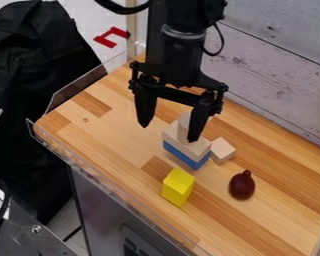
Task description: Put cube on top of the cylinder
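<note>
The wooden tabletop (116,131) ran from its left corner toward the lower right, a plank wall (283,80) along its far edge. The black claw (169,132) hung over the part nearer the far left corner, released, its two fingers spread wide with nothing gripped between them.

Below it, right of the tabletop's middle from left edge to wall, sat a blue block (184,155) with a pale wooden block (189,148) on top. The yellow cube, probably the one meant, stood closer to the front edge, and a dark red bulb-shaped toy (242,185) lay toward the right end. The pale cylinder (183,129) rose upright from the pale wooden block, partly hidden by one finger. The small wooden cube (223,151) rested on the wall side of the stack, just beside it; whether they touched could not be told.

The yellow cube looked light, stiff and hard to damage, its flat faces likely offering fair friction. Gripping two opposite side faces, level and around mid-height, seemed best; a hold on corners could twist it. The neighbouring stack left room for a finger, but a nudge there might topple the cylinder. Its narrow top called for a centred, gentle release.
</note>
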{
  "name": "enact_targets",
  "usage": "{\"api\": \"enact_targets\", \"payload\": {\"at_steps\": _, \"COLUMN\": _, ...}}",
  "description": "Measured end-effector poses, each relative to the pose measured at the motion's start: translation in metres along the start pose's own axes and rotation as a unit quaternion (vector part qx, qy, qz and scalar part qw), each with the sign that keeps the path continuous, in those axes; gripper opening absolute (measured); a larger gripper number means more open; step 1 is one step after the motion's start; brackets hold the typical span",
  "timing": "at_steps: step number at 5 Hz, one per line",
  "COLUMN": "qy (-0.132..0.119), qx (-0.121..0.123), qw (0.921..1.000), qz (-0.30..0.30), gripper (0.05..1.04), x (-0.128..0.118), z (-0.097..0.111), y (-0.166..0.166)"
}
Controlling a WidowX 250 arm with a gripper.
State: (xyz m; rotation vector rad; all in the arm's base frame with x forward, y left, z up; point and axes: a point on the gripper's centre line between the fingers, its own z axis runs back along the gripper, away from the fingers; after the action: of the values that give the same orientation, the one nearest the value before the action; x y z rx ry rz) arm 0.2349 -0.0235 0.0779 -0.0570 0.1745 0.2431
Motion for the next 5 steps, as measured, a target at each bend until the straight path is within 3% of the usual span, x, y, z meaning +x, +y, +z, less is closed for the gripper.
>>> {"api": "enact_targets", "payload": {"at_steps": 2, "qy": 0.016, "qx": -0.003, "qw": 0.9998, "qz": -0.007, "gripper": 1.000, "x": -0.015, "z": -0.013, "y": 0.001}}
{"api": "enact_targets", "payload": {"at_steps": 5, "qy": 0.020, "qx": -0.001, "qw": 0.9984, "qz": -0.054, "gripper": 1.000, "x": -0.021, "z": -0.033, "y": -0.024}}
